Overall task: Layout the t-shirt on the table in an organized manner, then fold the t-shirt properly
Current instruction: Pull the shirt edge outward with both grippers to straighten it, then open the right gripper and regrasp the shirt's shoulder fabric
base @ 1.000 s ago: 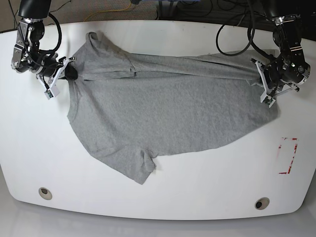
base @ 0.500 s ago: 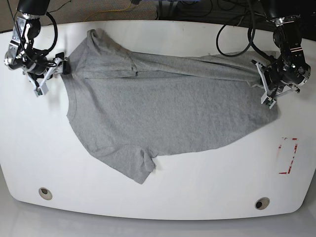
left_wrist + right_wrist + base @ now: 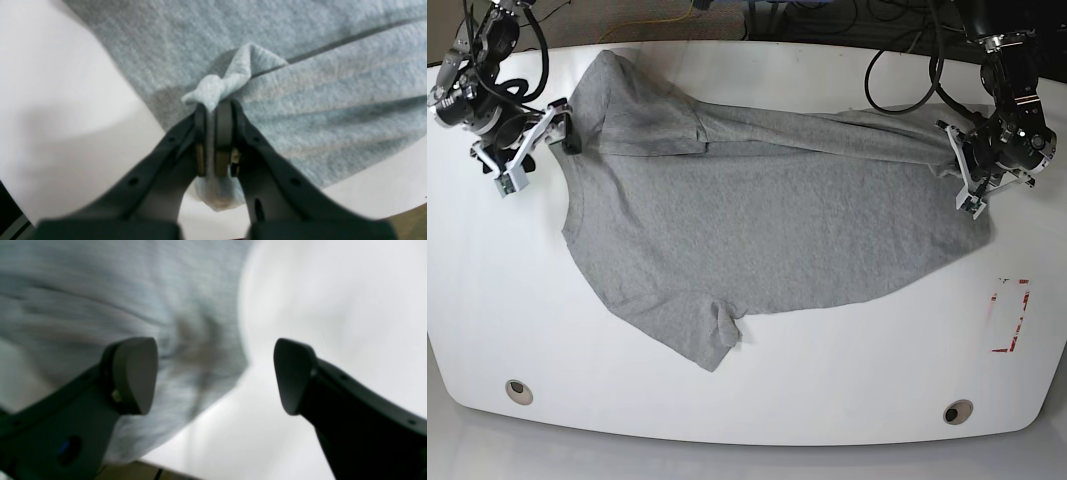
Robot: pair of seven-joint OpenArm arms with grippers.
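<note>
Only t-shirt (image 3: 757, 235) flat on table (image 3: 847, 370)

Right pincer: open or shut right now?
Open. In the right wrist view the right pincer has its jaws wide apart with nothing between them; the t-shirt lies beyond on the table.

Bright, even light with soft shadows; the right wrist view is smeared, perhaps by motion.

White table (image 3: 847, 390), grey t-shirt (image 3: 757, 230) spread on it.
Two grommets (near front edge) (image 3: 518, 391) and a red mark (image 3: 1011, 315) at one side.
</note>
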